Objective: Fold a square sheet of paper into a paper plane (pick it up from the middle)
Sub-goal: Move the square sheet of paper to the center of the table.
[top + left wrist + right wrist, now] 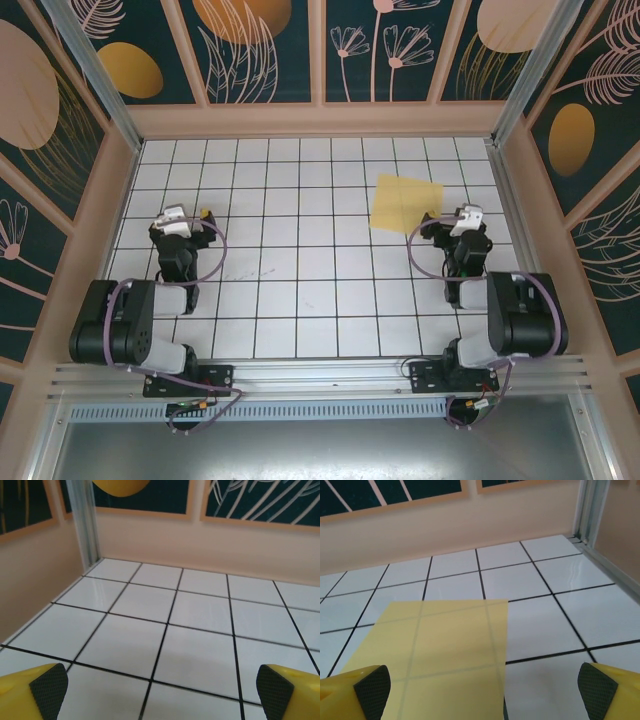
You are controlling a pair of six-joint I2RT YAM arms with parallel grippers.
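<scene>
The sheet (pixel 405 203) lies flat and unfolded on the far right of the tiled table (pixel 300 250), slightly skewed to the grid. No crease shows, so I judge the folding has not begun and the pick-up is the step in hand.

The right gripper (pixel 458 218) sits just beside the sheet's near right corner, jaws spread wide and holding nothing. In its wrist view the sheet (pixel 440 650) runs under the left pad (pixel 372 690). It would need to move left and farther out over the middle, then pinch thin paper lying flush with the table.

The left gripper (pixel 185 215) is well apart at the left, also spread over bare tiles.

The sheet's near edge is cut off, and the right pads do not touch the paper.
</scene>
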